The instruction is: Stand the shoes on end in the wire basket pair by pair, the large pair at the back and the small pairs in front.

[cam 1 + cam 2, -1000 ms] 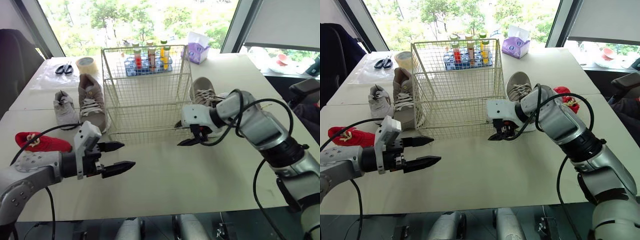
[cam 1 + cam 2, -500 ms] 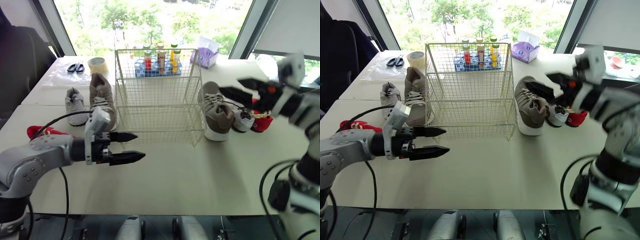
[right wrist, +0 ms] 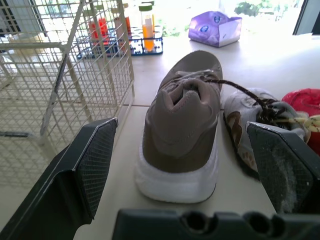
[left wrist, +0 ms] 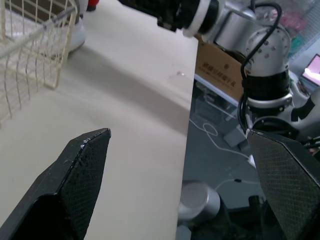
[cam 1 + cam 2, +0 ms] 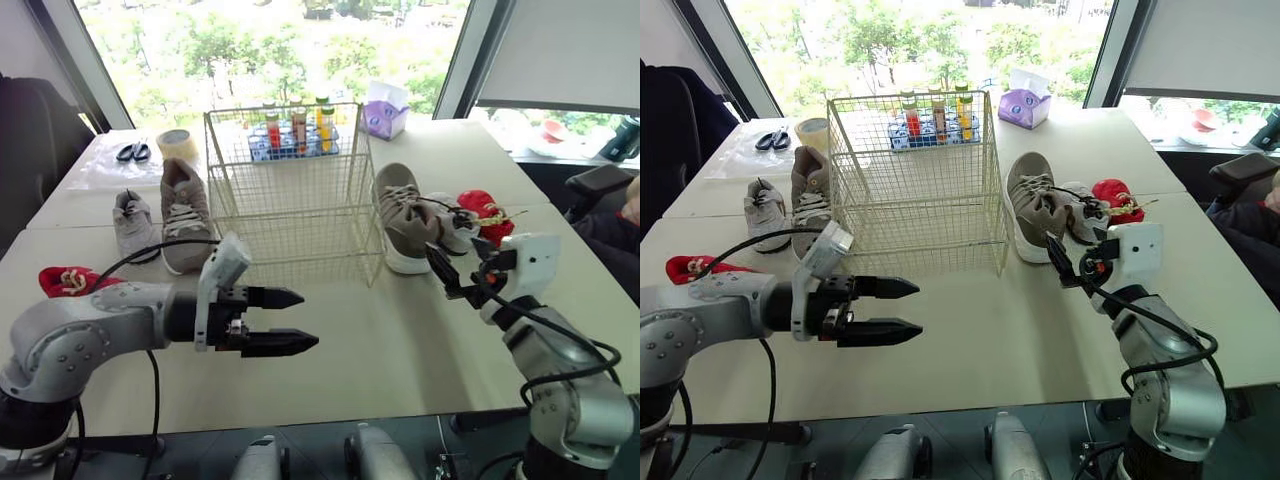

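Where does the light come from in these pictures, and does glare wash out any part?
Left eye view: daylight enters through the windows behind the wire basket, the trees outside washed out. Right wrist view: glare whitens the table beyond the tan shoe, whose heel is shaded.

- Left arm (image 5: 85,335): rounded silver-grey shell, small dark screws, a thin black cable (image 5: 155,395).
- Left gripper (image 5: 308,320): white wrist block, tapered black fingers (image 4: 75,180) with cross-hatched faces.
- Right arm (image 5: 565,385): silver-grey segments, looping black cables.
- Right gripper (image 5: 455,265): boxy white housing.
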Motion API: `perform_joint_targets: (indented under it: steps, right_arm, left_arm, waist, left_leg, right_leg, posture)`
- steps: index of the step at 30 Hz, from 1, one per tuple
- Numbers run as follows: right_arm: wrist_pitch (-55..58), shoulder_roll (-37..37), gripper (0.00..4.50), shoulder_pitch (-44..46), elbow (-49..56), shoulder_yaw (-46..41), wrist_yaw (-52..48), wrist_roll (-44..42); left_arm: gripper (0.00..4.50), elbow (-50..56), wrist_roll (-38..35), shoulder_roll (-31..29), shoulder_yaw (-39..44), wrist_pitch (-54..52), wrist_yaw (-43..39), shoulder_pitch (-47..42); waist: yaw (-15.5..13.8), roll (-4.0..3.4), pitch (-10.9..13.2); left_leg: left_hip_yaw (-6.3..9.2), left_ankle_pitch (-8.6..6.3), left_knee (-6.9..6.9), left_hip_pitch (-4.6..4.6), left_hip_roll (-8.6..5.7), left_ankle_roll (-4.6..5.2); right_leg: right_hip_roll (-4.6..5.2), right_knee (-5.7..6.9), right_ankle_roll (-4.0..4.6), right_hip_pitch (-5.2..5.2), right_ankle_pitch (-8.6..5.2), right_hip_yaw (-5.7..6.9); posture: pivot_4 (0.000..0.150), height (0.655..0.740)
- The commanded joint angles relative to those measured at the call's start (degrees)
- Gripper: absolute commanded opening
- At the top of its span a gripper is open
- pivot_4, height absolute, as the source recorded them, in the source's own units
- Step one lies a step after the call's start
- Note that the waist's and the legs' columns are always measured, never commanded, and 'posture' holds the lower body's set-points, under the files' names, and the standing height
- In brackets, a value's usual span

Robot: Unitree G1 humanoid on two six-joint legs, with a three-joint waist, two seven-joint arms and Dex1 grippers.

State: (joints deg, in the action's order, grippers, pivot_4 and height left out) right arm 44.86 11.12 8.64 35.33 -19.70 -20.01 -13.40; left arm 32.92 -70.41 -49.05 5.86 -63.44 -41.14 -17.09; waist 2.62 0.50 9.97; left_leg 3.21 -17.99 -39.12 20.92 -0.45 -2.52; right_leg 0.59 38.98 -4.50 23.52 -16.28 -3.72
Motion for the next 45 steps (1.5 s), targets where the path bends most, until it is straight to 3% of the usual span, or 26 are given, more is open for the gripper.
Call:
perform_joint_targets:
  steps: [1,11,16,19,27,28,35,45]
  right_arm:
    - [-6.4,0.8,4.42,2.3,-4.2,2.5,1.4,1.1]
    - [-14.9,1.8,4.42,10.6,-23.4,6.9,4.6,3.1]
    - [-13.4,3.0,4.42,13.4,-29.7,8.4,5.2,3.5]
    - [-13.9,3.7,3.60,14.4,-31.9,9.3,5.6,4.2]
    - [-14.0,3.5,0.40,14.0,-32.5,10.1,7.7,4.4]
    - [-13.7,3.5,0.24,13.7,-32.0,10.0,7.9,4.3]
    - [-16.6,4.7,0.24,15.6,-25.0,7.3,9.6,3.3]
    - [-13.0,10.5,0.24,24.2,-10.2,4.6,14.1,4.7]
  left_arm:
    - [4.50,1.9,0.2,-1.3,1.8,1.2,-0.4,1.4]
    - [4.50,3.3,1.9,-1.6,2.1,3.2,1.0,4.4]
    - [4.50,3.7,3.3,-1.2,2.2,4.5,2.2,5.8]
    - [4.50,3.8,4.5,-0.8,1.8,5.5,2.9,6.7]
    - [4.50,3.8,6.6,-0.1,1.0,6.5,3.0,7.4]
    - [4.50,3.6,7.0,0.0,0.8,6.7,2.9,7.3]
    - [4.50,1.7,9.2,0.6,0.0,7.2,1.6,5.9]
    - [4.50,-2.3,6.7,-1.5,0.6,4.5,-3.8,2.7]
  waist:
    - [-0.1,-0.01,0.0]
    - [-0.1,0.01,0.0]
    - [0.0,-0.01,0.0]
    - [0.0,-0.01,0.0]
    - [0.1,0.01,0.0]
    - [0.0,0.01,0.0]
    - [-0.1,-0.03,0.1]
    - [-0.1,-0.43,0.4]
  left_leg:
    - [-0.01,0.00,0.01,0.00,0.00,0.00]
    - [-0.02,0.00,0.03,0.03,0.00,0.00]
    - [-0.01,0.00,0.06,0.08,0.00,0.01]
    - [-0.01,0.00,0.06,0.07,0.00,0.01]
    - [-0.02,0.00,0.07,0.01,0.04,0.01]
    - [-0.01,0.00,0.06,0.01,0.04,0.01]
    - [0.04,-0.01,0.16,0.15,0.05,0.02]
    - [0.12,-0.01,0.28,1.25,0.10,0.02]
  right_leg:
    - [0.01,0.00,0.00,0.00,0.00,0.00]
    - [0.05,-0.05,0.00,0.00,0.00,-0.02]
    - [0.04,-0.09,0.00,0.05,0.00,-0.02]
    - [0.05,-0.10,0.00,0.04,0.01,-0.03]
    - [0.01,-0.16,0.00,-0.04,0.01,-0.03]
    - [0.01,-0.17,0.00,-0.04,0.01,-0.03]
    - [0.01,-0.54,-0.01,-0.07,0.01,0.02]
    - [0.03,-0.56,-0.08,1.08,0.07,0.13]
  posture:
    - [0.150,0.7400]
    - [0.150,0.7400]
    - [0.150,0.7400]
    - [0.150,0.7400]
    - [0.150,0.7400]
    - [0.150,0.7400]
    - [0.150,0.7400]
    - [0.150,0.7400]
